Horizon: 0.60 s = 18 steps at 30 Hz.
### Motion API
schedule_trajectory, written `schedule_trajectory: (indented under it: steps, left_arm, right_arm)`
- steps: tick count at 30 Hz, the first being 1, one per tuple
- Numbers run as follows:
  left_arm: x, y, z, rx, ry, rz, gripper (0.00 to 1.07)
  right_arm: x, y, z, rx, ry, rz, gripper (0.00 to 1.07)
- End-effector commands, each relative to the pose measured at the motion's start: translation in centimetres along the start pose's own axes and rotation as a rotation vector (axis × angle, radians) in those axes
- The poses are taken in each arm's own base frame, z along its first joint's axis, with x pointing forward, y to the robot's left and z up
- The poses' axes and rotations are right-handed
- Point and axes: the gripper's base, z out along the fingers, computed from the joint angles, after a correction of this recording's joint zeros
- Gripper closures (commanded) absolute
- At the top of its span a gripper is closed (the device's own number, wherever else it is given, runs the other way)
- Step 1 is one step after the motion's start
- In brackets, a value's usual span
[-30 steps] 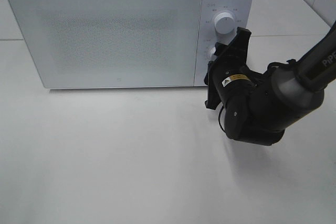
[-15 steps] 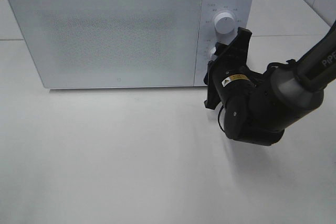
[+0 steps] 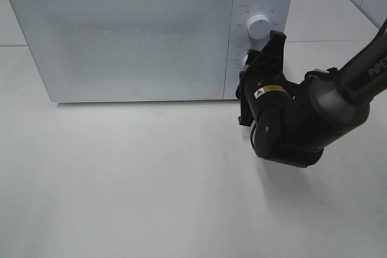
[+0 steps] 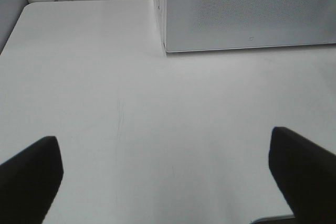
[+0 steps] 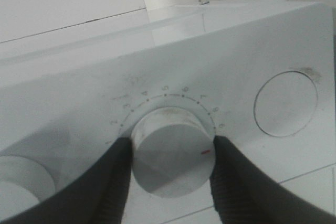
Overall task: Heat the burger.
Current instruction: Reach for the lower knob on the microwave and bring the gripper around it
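At the control panel of the microwave (image 3: 139,40), my right claw (image 3: 257,58) is clenched on the lower knob (image 5: 170,153): the two fingers (image 5: 113,182) press on its opposite sides, as the right wrist view shows well. The knob has a small red mark (image 5: 207,152), which sits close to one finger, near the high end of the printed numbers. The door (image 3: 121,34) is closed flat. The burger I cannot see in any view; it is not on the surface (image 3: 121,179), so I judge that it is behind the door, but the frosted front hides it. My left claw (image 4: 164,140) is released and empty, hanging over the bare surface in front of the microwave, well apart from the panel. So I think the loading is done and the task is at the setting of the time. Whether the knob is already at the wanted time I cannot tell. What is left, in my judgement, is to finish the turn, let go of the knob, and later take the burger out.
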Motion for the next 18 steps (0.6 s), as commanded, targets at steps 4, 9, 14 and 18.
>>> schedule_trajectory:
  steps: [4,9,14,18]
  left_arm:
    - [0.2,-0.1,-0.1,0.002,-0.016,-0.005,0.07]
    - [0.2,-0.1,-0.1,0.002,-0.016,-0.005,0.07]
    - [0.2,-0.1,-0.1,0.002,-0.016,-0.005,0.07]
    - [0.2,-0.1,-0.1,0.002,-0.016,-0.005,0.07]
  right_arm:
    - [0.4,3.0,0.6,-0.237,-0.003,-0.018,0.43]
    - [0.7,2.7,0.6,-0.197,0.018,-0.056,0.38]
    - [0.9,3.0,0.1,-0.182,0.062,-0.101,0.38]
    - [0.3,2.7,-1.1,-0.103,0.088,-0.183,0.38]
